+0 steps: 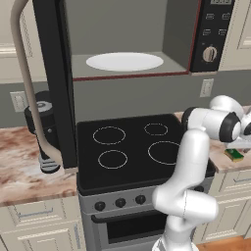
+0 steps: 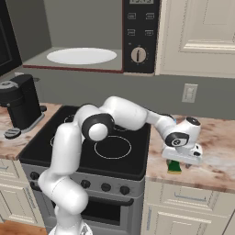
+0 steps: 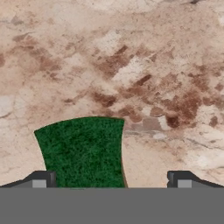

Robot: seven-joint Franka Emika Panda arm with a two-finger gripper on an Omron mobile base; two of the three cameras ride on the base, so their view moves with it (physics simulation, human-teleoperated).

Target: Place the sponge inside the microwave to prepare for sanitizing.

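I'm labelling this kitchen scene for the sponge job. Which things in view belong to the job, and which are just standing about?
In the job:
sponge, green side up on the counter
microwave, door open
gripper, open over the sponge

Standing about:
stove
coffee machine
wall socket

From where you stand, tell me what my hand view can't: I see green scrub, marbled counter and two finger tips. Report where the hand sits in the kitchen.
Observer: The gripper hangs open over the sponge, on the counter right of the stove.
Operator: Confirm the microwave is ready.
Observer: The microwave door is swung wide open; a white plate lies inside.
Operator: Name anything else on the counter.
Observer: A black coffee machine stands left of the stove.
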